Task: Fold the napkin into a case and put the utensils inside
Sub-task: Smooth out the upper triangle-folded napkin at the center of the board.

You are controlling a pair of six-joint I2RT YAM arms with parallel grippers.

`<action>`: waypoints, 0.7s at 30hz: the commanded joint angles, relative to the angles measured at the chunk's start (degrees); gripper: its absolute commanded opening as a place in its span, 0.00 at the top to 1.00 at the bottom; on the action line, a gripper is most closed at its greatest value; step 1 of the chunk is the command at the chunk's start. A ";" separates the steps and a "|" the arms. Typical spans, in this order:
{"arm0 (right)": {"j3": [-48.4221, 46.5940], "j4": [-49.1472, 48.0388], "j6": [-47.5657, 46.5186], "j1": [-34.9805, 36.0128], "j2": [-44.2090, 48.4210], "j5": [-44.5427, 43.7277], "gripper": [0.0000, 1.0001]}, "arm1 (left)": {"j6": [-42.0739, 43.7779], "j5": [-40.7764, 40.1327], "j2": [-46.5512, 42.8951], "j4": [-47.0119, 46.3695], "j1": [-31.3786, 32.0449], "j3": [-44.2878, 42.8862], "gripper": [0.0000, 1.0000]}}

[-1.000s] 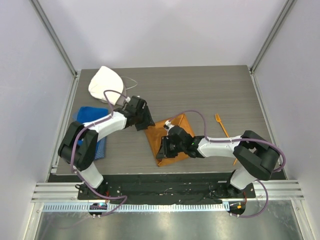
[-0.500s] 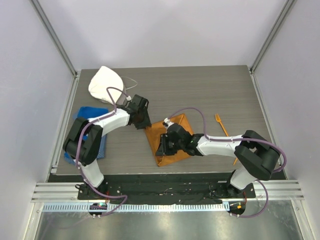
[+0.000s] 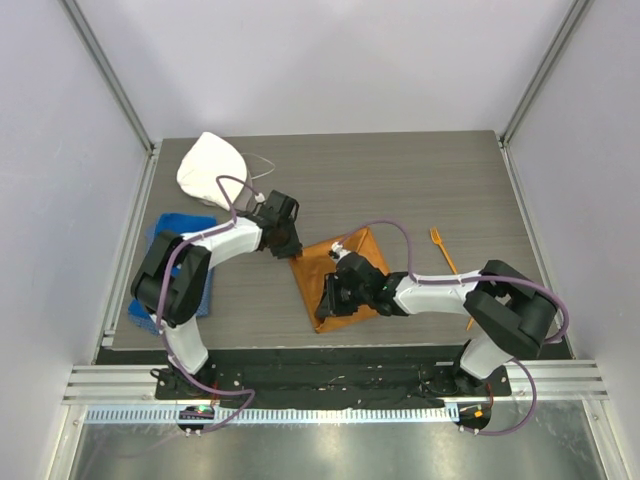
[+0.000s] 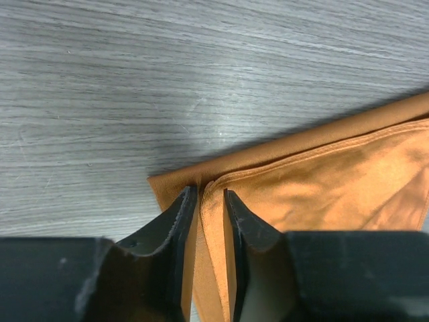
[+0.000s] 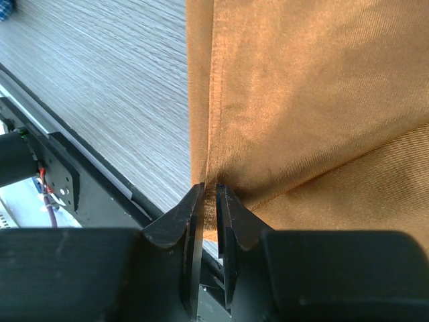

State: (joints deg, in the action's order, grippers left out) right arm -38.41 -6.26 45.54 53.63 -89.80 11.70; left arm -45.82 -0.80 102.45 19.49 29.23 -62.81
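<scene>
Clamps left gripper (image 4: 209,196) jaws on far-left corner of rust-orange creased fabric napkin (image 3: 362,252) mid grey wood-grain tabletop (image 3: 420,190); pinches its near edge in right gripper (image 5: 210,189) jaws.

**Sheeny cloth on matt wood grain**

Between the left gripper's (image 4: 209,193) matt black, seemingly plastic fingers (image 4: 167,231), the napkin (image 4: 315,181) is finely woven orange cloth with a soft sheen and a stitched hem. Beyond the fingertips, the table (image 4: 134,80) shows grey, matt wood grain.
</scene>
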 commanded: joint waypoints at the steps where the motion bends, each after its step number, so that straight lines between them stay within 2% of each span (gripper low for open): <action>1: 0.53 -3.67 0.69 0.69 -1.08 0.07 0.78 | 0.30 1.93 1.34 -2.35 -0.23 -1.71 0.77; 7: 1.15 -4.20 1.13 1.13 -0.47 0.07 0.79 | 0.47 1.15 -1.19 -1.64 -0.23 -1.18 0.89; 21: 0.97 -2.79 1.40 2.10 1.73 0.51 0.79 | 0.65 0.35 -7.79 1.70 -0.32 0.14 0.93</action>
State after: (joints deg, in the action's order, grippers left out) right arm -36.91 -8.54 46.94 55.18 -90.74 11.94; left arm -45.89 0.03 97.71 20.80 29.23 -62.81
